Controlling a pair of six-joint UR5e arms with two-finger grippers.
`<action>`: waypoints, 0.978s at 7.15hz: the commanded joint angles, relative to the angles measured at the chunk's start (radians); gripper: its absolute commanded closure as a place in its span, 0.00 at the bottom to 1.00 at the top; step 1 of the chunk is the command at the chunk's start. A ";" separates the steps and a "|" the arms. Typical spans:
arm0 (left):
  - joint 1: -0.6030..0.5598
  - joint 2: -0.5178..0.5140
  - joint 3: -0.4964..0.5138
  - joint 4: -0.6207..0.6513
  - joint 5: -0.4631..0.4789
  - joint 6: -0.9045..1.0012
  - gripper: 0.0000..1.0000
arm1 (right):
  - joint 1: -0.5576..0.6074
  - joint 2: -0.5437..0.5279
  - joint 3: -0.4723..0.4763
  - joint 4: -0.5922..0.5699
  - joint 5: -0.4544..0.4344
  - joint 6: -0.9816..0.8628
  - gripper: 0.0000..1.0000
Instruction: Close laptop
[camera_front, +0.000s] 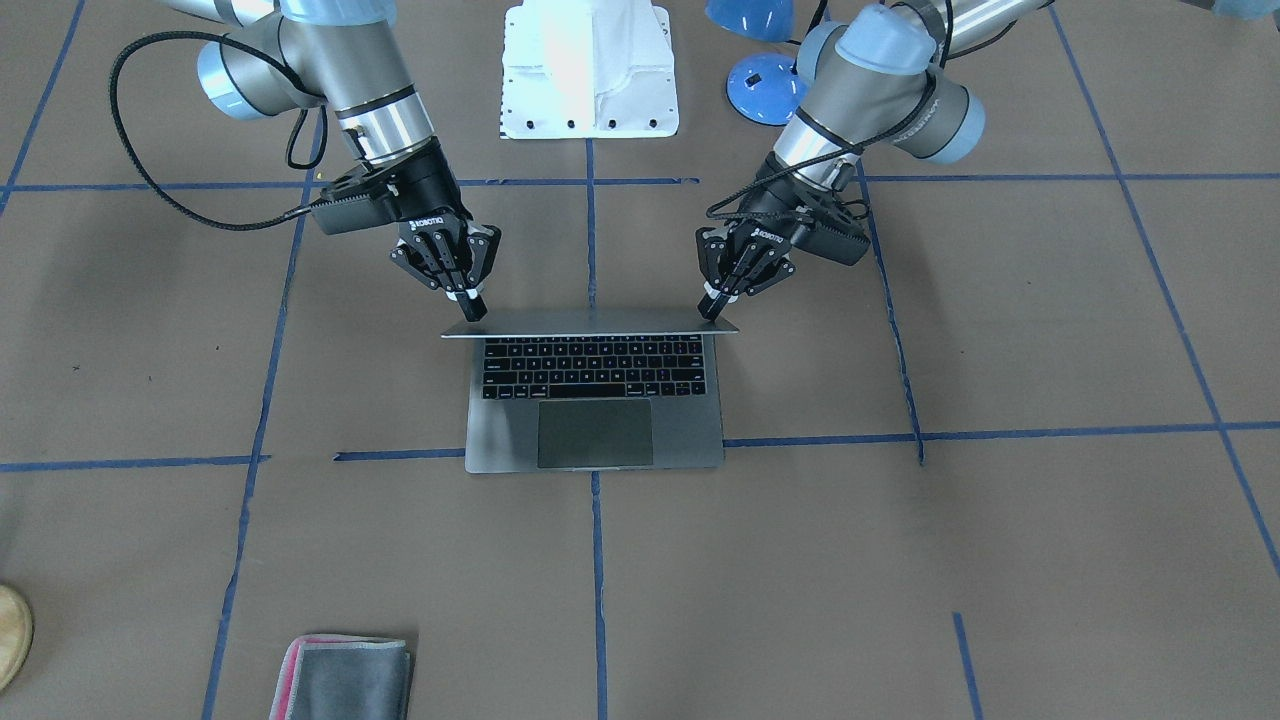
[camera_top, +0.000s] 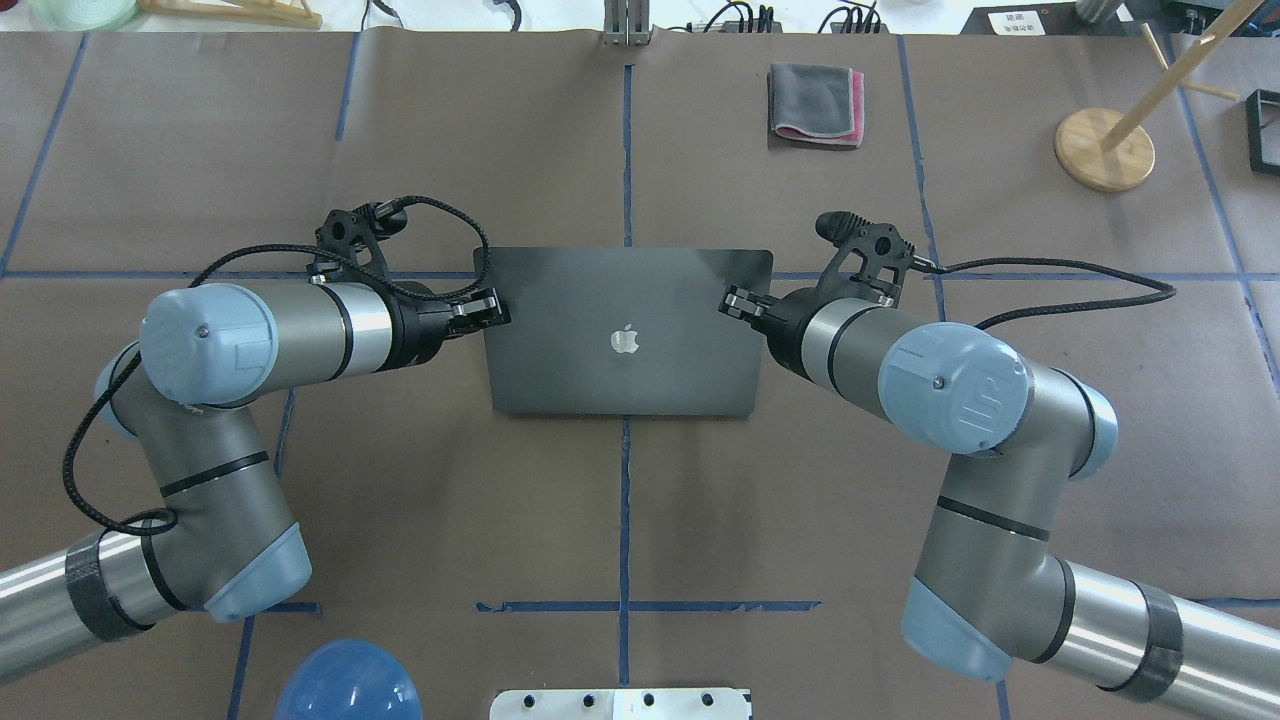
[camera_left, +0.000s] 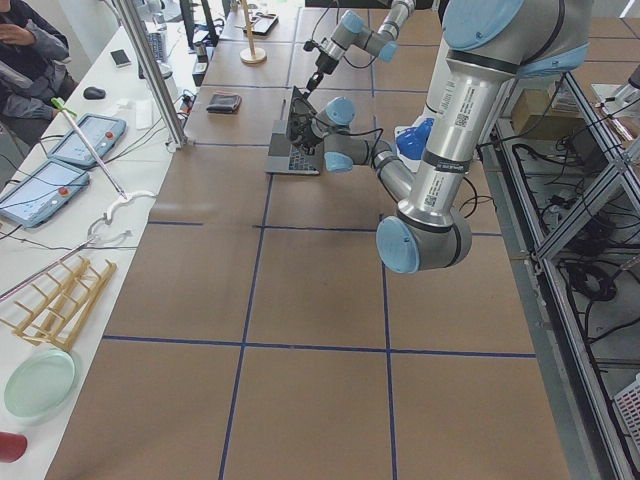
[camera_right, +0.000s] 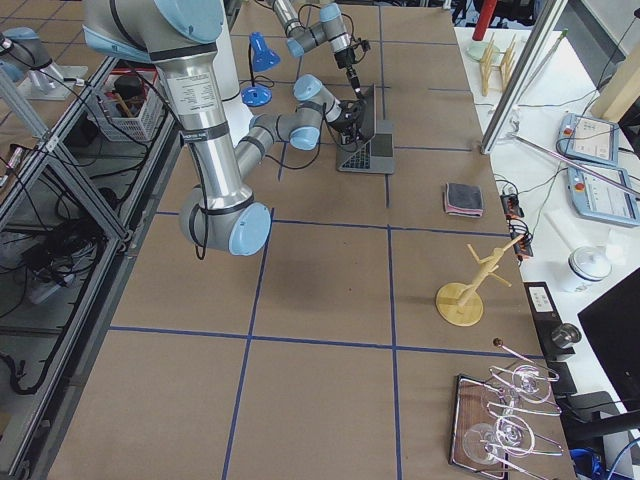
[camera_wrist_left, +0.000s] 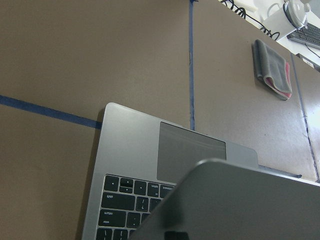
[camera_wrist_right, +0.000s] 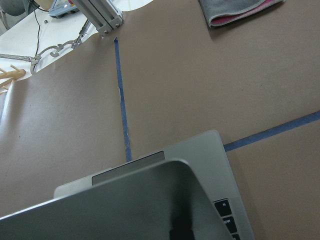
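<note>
The space-grey laptop (camera_front: 595, 400) stands open in the middle of the table, its keyboard and trackpad facing away from me. In the overhead view its lid (camera_top: 625, 340) with the apple logo leans well forward over the keys. My left gripper (camera_top: 490, 308) is shut, its fingertips against the lid's top left corner; it also shows in the front view (camera_front: 715, 308). My right gripper (camera_top: 733, 300) is shut and rests against the top right corner (camera_front: 472, 305). Both wrist views show the lid's back (camera_wrist_left: 235, 205) (camera_wrist_right: 125, 205) close up, above the laptop's base.
A folded grey-and-pink cloth (camera_top: 815, 103) lies beyond the laptop on the far right. A wooden stand (camera_top: 1103, 148) is at the far right corner. A blue dome (camera_top: 345, 685) and a white robot base (camera_front: 590, 70) sit at the near edge.
</note>
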 joint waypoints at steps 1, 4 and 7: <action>-0.014 -0.028 0.062 -0.002 0.000 0.006 1.00 | 0.013 0.015 -0.055 0.000 0.003 -0.004 0.99; -0.012 -0.112 0.212 -0.003 0.000 0.012 1.00 | 0.021 0.110 -0.223 0.000 0.006 -0.006 0.99; -0.018 -0.166 0.314 -0.006 -0.006 0.040 1.00 | 0.039 0.152 -0.315 -0.009 0.068 -0.021 0.97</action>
